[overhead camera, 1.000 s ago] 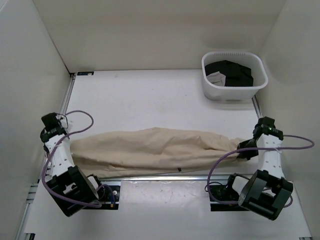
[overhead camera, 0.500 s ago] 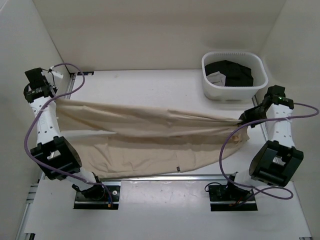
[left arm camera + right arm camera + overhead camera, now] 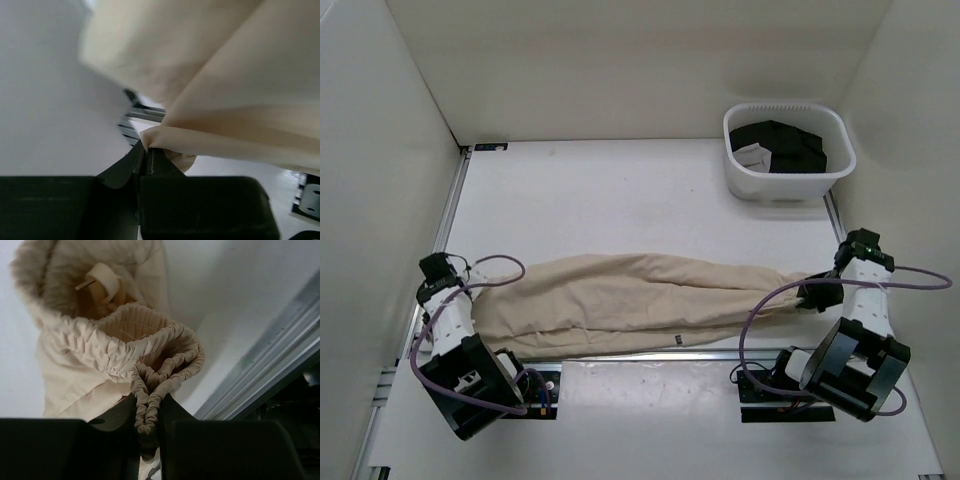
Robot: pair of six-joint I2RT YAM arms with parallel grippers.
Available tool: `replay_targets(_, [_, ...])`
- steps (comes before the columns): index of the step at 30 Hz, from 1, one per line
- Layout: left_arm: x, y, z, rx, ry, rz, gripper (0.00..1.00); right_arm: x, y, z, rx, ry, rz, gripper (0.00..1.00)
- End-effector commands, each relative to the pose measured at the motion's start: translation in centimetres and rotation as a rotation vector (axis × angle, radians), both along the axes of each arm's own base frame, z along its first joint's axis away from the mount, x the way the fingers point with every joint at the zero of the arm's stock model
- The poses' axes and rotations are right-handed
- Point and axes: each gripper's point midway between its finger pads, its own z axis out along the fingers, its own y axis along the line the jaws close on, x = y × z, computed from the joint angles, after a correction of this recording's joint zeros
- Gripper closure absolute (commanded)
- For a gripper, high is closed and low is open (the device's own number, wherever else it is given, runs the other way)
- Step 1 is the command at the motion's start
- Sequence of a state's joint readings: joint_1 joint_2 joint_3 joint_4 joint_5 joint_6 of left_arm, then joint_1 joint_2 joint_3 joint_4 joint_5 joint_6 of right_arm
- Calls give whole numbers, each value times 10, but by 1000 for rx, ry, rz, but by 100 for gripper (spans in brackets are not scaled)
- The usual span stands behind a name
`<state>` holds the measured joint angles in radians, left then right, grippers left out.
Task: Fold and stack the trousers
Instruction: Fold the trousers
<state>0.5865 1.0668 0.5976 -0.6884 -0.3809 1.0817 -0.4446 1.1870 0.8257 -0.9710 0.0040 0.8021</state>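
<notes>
White table (image 3: 620,200) with trousers (image 3: 620,300) and basket (image 3: 780,186).
Beige trousers are stretched along the near edge; the basket is set in the far right corner.

White table (image 3: 620,195), matte top, evenly lit from above, soft shadows only. Plain off-white panels close it in on three sides: back wall (image 3: 640,60) along the table's far edge, left wall (image 3: 370,200) and right wall (image 3: 910,150) along its two sides. Aluminium rail (image 3: 640,357) runs along the table's near edge; a second, thinner side rail (image 3: 449,205) follows its left edge.
</notes>
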Motion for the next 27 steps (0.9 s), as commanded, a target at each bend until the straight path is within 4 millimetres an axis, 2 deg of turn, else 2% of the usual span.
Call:
replay_targets(1, [-18, 1, -9, 28, 67, -1, 86, -21, -17, -17, -63, 73, -34, 100])
replay_targets(5, [-25, -1, -14, 30, 103, -4, 86, -31, -25, -30, 10, 96, -94, 100])
replay_targets(6, [-19, 4, -5, 45, 87, -12, 86, -29, -27, -29, 9, 97, -85, 100])
replay_targets(11, [9, 19, 23, 65, 12, -30, 86, -12, -40, -8, -24, 52, -63, 100])
replay_targets(14, [10, 32, 32, 69, 7, -15, 86, -4, -56, 9, -87, 45, -60, 100])
replay_targets(18, [1, 31, 20, 44, 62, -38, 86, -13, -61, 5, -112, 79, -68, 100])
replay_targets(20, [-11, 22, 5, 21, 98, -49, 86, -21, -55, -7, -92, 108, -65, 100])
replay_targets(22, [-25, 13, -11, -1, 147, -55, 86, -29, -55, -10, -87, 116, -88, 97])
replay_targets(24, [-34, 8, -19, -10, 172, -51, 86, -37, -56, -14, -98, 138, -102, 83])
replay_targets(25, [-38, 5, -25, -23, 194, -61, 83, -42, -59, -14, -117, 164, -118, 70])
replay_targets(26, [-42, 4, -27, -21, 208, -57, 70, -48, -60, -14, -120, 189, -138, 31])
replay_targets(27, [-42, 4, -27, -20, 213, -64, 62, -48, -65, -9, -144, 195, -153, 16])
